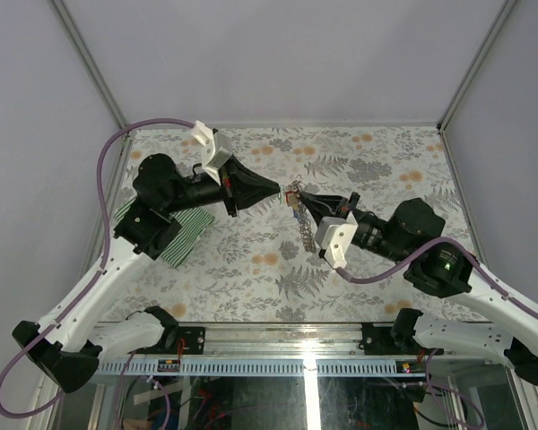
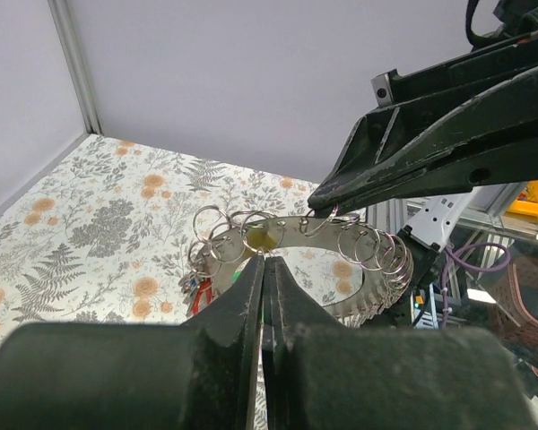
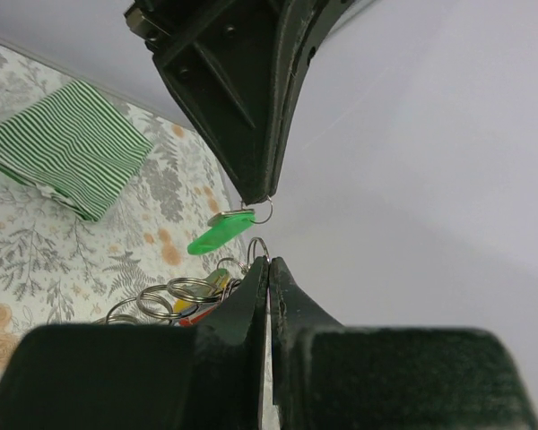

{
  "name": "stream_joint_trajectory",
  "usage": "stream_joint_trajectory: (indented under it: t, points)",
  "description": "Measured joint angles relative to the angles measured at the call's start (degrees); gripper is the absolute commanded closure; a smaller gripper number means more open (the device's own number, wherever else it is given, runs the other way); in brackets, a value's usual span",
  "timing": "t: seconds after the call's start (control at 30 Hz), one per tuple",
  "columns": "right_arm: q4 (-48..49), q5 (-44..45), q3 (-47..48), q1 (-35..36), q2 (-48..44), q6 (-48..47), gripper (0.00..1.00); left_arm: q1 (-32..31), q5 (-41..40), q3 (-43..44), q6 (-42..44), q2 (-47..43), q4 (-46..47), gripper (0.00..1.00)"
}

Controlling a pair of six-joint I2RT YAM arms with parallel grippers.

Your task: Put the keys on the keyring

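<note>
Top view, L to R: left gripper [image 1: 275, 189] is closed tight on small ring of green key [image 3: 220, 231], in air. Then keyring [image 1: 303, 228], stiff flat metal hoop w/ loose rings, hangs from right gripper [image 1: 295, 193], which is clamped on its top ring. Metal looks slippery, so take rings, not plastic heads.

1. We see a tablecloth [image 1: 377, 269] printed with grey-green ferns and orange blossoms on white.
2. We see a folded cloth [image 3: 67, 148] in narrow green and white stripes.
3. We see a green key [image 3: 220, 233] with a bright plastic head; among the other keys [image 3: 206, 296] we make out yellow and red.
4. We find the keyring [image 2: 381, 260] silvery grey.
5. We see the left gripper [image 1: 276, 190] and the right gripper [image 1: 298, 194] in black, and their camera mounts [image 1: 334, 237] in white.
6. We note purple cables [image 1: 148, 125] and pale grey walls [image 1: 296, 54].
</note>
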Motion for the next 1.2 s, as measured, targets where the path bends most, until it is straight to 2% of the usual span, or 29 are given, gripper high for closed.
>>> stream_joint_trajectory:
  t: [0.63,1.2]
  points:
    - [-7.74,23.82,10.1,3.37,6.29,5.46,1.0,0.0,-0.15,1.97,-0.66,4.74,-0.52,1.0]
    - [-23.82,37.77,26.01,3.54,14.23,19.52,1.0,-0.02,-0.15,1.99,-2.03,4.66,-0.52,1.0]
